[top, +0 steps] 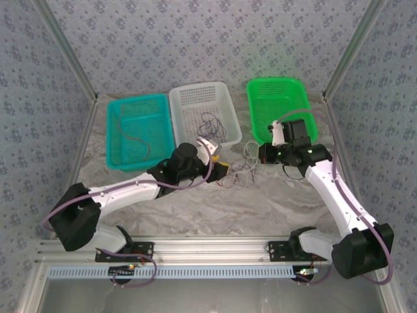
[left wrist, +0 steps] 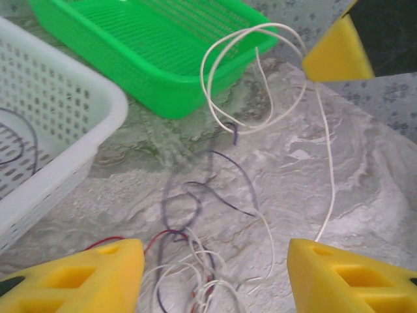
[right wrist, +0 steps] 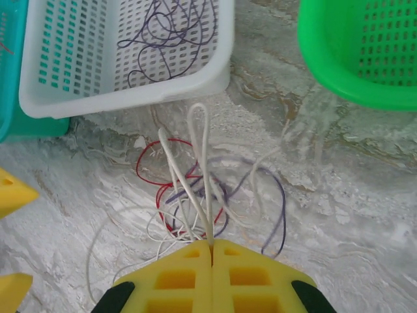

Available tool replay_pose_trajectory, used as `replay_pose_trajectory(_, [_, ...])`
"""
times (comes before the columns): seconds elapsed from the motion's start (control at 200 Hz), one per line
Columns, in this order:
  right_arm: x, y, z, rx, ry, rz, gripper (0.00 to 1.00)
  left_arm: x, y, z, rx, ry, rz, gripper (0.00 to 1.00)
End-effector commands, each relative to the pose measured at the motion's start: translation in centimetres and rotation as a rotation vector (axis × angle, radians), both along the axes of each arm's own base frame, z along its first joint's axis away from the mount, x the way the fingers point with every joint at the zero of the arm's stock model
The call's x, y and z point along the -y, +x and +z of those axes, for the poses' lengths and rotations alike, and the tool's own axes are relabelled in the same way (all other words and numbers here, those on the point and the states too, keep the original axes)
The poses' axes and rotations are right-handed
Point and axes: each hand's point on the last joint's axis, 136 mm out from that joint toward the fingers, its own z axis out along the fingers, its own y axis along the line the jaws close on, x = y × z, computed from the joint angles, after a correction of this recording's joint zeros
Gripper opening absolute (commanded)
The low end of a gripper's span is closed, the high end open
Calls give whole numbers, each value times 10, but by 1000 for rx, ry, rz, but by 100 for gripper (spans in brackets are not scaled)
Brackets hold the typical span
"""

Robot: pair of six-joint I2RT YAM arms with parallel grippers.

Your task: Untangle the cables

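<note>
pinching a whitish cable [right wrist: 206, 156] between pressed-together jaws, the right gripper [right wrist: 211, 244] sat at the cables [right wrist: 195, 195], a tangle on the table [right wrist: 358, 195] near the white basket [right wrist: 65, 104]. the left gripper [left wrist: 215, 251] stood spread around its other side. crossings were hard to trace among thin red, purple and whitish loops.

cables [right wrist: 195, 195] | red, purple, white thin wires | tangled in loose loops | lying on table [right wrist: 365, 215]
</note>
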Motion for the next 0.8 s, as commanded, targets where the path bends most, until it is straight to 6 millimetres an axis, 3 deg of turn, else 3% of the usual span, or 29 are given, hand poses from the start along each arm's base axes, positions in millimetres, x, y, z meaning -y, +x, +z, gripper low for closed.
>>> replay_pose_trajectory(0.0, [6, -11, -6, -83, 25, -22, 0, 19, -3, 31, 25, -108, -83, 60])
replay_pose_trajectory(0.31, [0, -10, 10, -54, 139, -3, 0, 51, -14, 30, 4, -97, -225, 59])
replay_pose_trajectory(0.61, [3, -15, 10, -96, 210, -9, 0, 54, -33, 29, 44, -57, -347, 59])
replay_pose_trajectory(0.795, [1, -15, 13, -94, 235, 3, 0, 61, -47, 15, 69, 49, -434, 58])
